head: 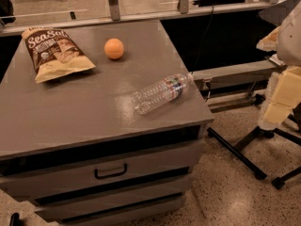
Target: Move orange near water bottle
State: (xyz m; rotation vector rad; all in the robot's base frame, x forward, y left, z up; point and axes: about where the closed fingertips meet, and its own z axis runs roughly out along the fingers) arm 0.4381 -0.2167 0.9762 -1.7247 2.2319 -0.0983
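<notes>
Orange (114, 48) at bench (94, 112) rear near chip bag (56, 54), apart from water bottle (162, 93) lying by edge. Hand (281, 98) off bench, beyond bottle; fully open.

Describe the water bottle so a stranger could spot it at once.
Look at the grey drawer cabinet; on its top, near the front right corner, a water bottle lies on its side, cap pointing right. Unlike the round orange and the brown chip bag farther back, it is clear, ribbed plastic with a colourful label. The robot's claw hangs off to the right, beyond the cabinet.
</notes>
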